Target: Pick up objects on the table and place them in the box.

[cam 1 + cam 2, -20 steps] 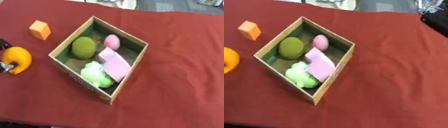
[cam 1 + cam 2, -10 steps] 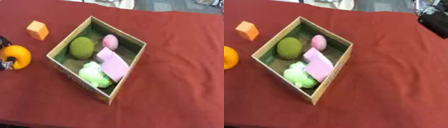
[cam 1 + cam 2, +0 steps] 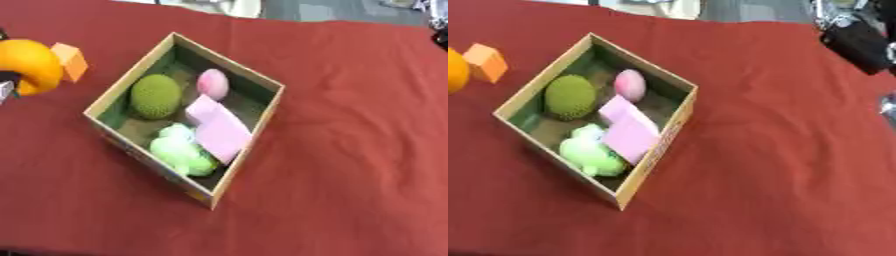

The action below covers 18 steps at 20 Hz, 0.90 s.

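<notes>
An orange ring (image 3: pixel 26 66) hangs at the left edge, above the red cloth, with my left hand (image 3: pixel 4 91) curled round it; only slivers of the hand show. An orange cube (image 3: pixel 71 61) lies just right of the ring. The cardboard box (image 3: pixel 229 63) sits in the middle, turned cornerwise. In it lie a dark green bumpy ball (image 3: pixel 156 96), a pink egg (image 3: pixel 213 84), a pink block (image 3: pixel 219 130) and a pale green soft toy (image 3: pixel 179 150). My right hand (image 3: pixel 855 42) shows as a black shape at the upper right, well away from the box.
The red cloth (image 3: pixel 350 150) covers the whole table, with broad bare stretches right of and in front of the box. The table's far edge runs along the top of the views.
The orange ring has risen from the cloth with my left hand and now sits level with the orange cube. My right arm has stayed still.
</notes>
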Each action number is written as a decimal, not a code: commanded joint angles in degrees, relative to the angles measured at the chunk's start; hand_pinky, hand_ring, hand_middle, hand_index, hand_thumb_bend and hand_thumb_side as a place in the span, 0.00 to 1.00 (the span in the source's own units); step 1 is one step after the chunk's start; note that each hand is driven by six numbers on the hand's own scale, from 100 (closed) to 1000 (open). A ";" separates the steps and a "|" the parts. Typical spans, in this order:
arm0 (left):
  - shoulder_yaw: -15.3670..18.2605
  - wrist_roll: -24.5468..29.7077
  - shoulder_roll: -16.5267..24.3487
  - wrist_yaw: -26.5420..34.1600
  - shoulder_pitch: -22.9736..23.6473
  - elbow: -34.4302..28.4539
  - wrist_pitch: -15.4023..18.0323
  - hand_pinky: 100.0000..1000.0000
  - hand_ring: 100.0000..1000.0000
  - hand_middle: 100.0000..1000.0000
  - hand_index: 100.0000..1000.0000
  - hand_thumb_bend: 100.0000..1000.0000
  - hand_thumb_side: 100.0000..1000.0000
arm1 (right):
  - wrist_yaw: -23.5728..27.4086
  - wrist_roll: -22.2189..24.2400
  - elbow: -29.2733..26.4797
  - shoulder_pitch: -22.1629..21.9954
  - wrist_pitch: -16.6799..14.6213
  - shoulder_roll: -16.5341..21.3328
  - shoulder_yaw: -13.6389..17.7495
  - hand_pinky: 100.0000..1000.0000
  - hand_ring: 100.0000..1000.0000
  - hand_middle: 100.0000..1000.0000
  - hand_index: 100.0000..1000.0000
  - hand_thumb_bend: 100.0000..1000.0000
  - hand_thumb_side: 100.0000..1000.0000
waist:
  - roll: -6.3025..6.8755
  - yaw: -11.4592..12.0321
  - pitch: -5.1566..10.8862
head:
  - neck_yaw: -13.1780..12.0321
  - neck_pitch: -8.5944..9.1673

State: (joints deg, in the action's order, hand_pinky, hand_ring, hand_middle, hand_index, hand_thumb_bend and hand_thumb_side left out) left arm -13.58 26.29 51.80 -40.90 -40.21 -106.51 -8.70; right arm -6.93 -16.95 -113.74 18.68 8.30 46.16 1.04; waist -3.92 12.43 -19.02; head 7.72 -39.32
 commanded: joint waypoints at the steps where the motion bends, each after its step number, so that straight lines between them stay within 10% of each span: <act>1: -0.25 -0.56 -0.47 2.93 -3.12 -4.13 -0.18 0.62 0.58 0.56 0.62 0.00 0.12 | 0.35 -0.02 -0.85 0.75 -0.19 1.39 0.81 0.80 0.75 0.63 0.78 0.00 0.50 | 0.95 0.10 1.44 | 0.58 -0.26; 18: -9.59 6.08 -12.81 7.06 -13.05 3.19 2.62 0.66 0.63 0.61 0.68 0.11 0.20 | 0.74 0.63 -0.85 1.77 -0.22 0.86 0.29 0.80 0.75 0.63 0.78 0.00 0.51 | 0.42 -0.50 1.31 | 0.96 -0.55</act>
State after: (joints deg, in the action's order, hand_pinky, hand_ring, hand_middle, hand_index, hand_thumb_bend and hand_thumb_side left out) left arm -23.40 31.93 38.52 -34.21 -51.99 -103.72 -6.33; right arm -6.50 -16.48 -113.74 19.70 8.23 46.06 0.96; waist -3.92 12.01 -18.98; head 8.40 -39.75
